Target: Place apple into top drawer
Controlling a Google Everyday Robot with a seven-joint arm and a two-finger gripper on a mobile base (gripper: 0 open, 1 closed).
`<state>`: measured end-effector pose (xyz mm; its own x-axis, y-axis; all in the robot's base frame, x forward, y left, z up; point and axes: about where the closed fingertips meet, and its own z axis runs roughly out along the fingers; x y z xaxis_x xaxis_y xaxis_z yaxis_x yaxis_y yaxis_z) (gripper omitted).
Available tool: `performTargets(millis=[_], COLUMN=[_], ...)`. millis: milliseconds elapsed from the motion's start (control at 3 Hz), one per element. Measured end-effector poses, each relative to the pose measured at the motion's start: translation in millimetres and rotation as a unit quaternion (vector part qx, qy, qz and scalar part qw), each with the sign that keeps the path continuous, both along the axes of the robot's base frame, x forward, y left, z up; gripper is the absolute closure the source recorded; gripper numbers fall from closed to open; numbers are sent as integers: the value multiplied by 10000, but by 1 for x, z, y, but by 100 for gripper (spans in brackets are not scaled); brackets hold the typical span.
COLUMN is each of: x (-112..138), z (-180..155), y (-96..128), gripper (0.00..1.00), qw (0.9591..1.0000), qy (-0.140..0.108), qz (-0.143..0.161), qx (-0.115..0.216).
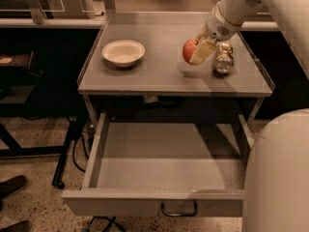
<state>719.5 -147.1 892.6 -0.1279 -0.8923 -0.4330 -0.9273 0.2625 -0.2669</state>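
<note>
Aloft over the worktop (154, 71), my hand (199, 52) grips the apple (188, 49), near the can (223, 60); the top drawer (154, 199) stands open below.

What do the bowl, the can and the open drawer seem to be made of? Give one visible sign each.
Bowl: probably glazed ceramic or plastic, smooth off-white. Can: metal, shiny with bright reflections. Top drawer: likely painted metal, flat matte grey. The gripper holds the apple above the tabletop, beside the can.
</note>
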Motion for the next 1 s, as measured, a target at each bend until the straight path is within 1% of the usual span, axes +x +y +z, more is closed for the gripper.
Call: performTargets(millis=[333, 667, 1000], x=[-18, -45, -76], z=[14, 28, 28], y=[-8, -18, -24], gripper=[100, 100, 100], qw=[10000, 9998, 9989], qy=[75, 127, 172], qz=[3, -33, 61], qx=[24, 118, 438])
